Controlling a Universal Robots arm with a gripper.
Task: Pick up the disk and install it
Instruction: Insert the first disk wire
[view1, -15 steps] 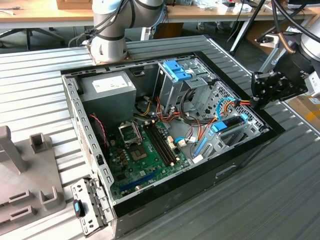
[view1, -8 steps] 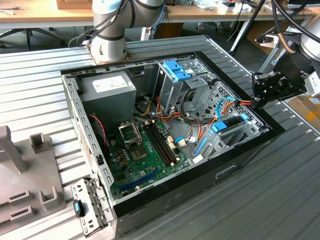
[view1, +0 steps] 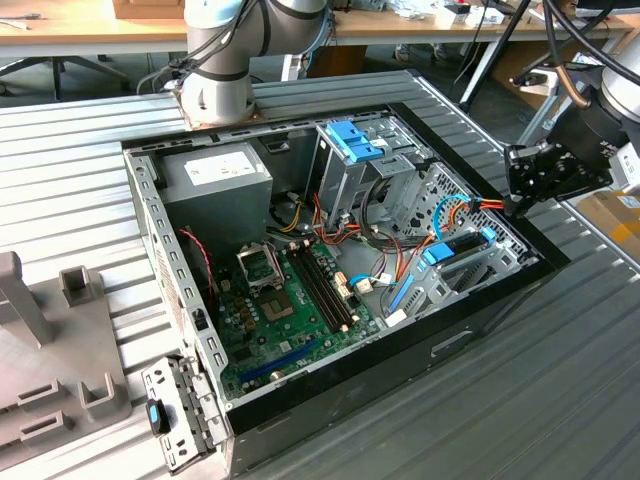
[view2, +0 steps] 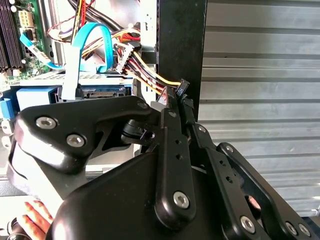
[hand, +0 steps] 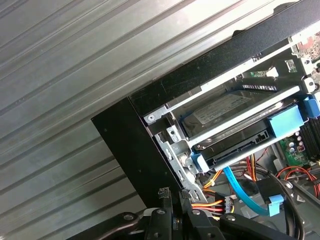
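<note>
Disk (view1: 462, 247): in the exterior view it is seen lying in the low drive bay at the case (view1: 330, 400) corner on the exterior view's right, blue rail facing the motherboard. Gripper (view1: 515, 195) is held just outside that corner, above the case rim, clear of the disk. A black wire connector is held.

Second wrist view: gripper (view2: 179, 102) fingers are drawn together with the black connector between them, tips right against the black case wall (view2: 180, 50) and the orange/yellow wire bundle (view2: 150, 75). Disk (view2: 100, 93) port end is seen past the linkage, blue flat cable (view2: 95, 40) draped over it. Whether that cable is plugged in cannot be told. A person's hand (view2: 35, 215) is seen near the gripper body.

First wrist view: disk (hand: 225, 107) is seen slotted inside the metal bay, at the case's outer corner. Gripper (hand: 175, 200) tips are holding the connector of the same wire bundle (hand: 210, 197).

Risks, as judged:
- Wires could be snagged or a connector pulled if the tips are driven further in.
- Case wall could be struck; very little clearance is left.
- Full seating of the disk is not confirmed; a half-latched rail could let it slide out.
- Hand could be pinched if the arm is moved.
</note>
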